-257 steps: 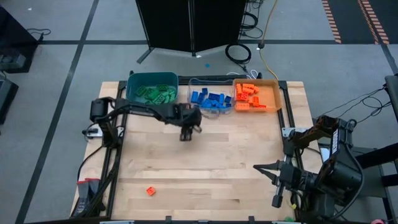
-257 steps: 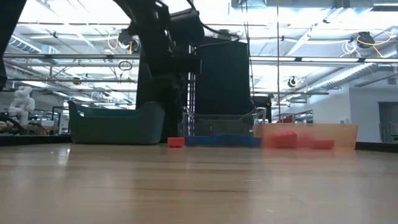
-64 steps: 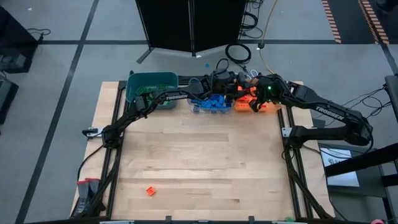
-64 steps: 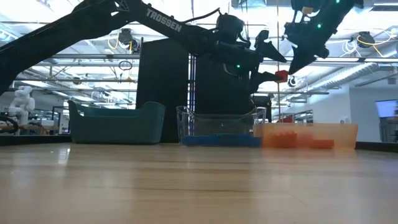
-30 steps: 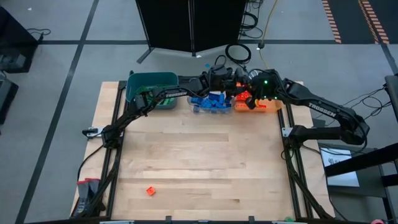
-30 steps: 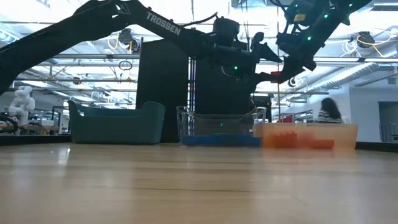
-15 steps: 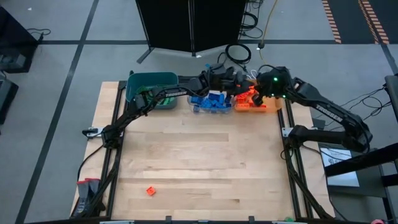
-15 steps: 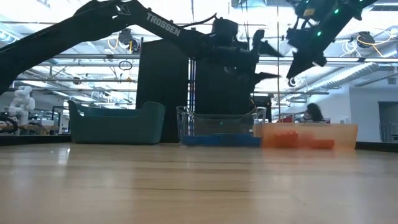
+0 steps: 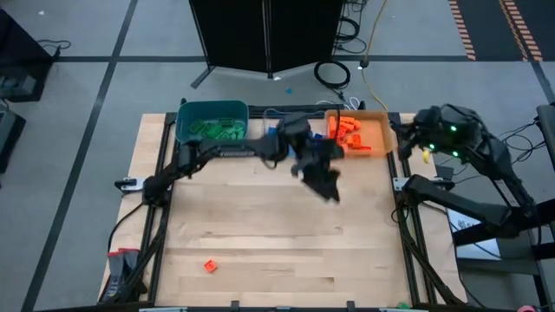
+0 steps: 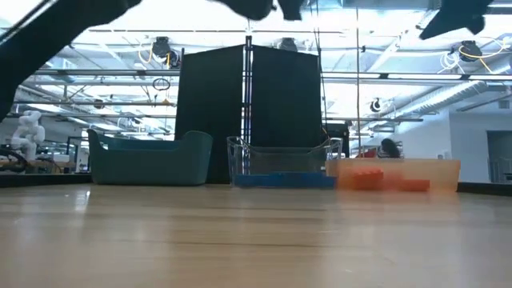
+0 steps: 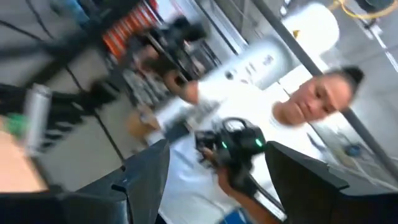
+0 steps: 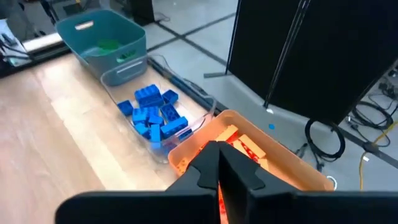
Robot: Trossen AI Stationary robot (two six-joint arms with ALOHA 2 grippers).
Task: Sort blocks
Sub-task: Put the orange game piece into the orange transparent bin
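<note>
A grey floor [image 9: 78,130] crossed by dark seams surrounds the wooden table [image 9: 260,234]. A tall black panel [image 10: 252,112] stands just behind the table, with coiled cables [image 9: 332,73] on the floor beside it. Beyond, the hall is wide and bright, with ceiling pipes and beams [image 10: 112,76], white walls [image 10: 472,144] and a person [image 10: 390,148] far off

My overhead camera looks straight down on the whole table [image 9: 277,234]; my low one sits at tabletop height, facing the bins at the frame's middle. Both share the orange bin [image 9: 375,130].
</note>
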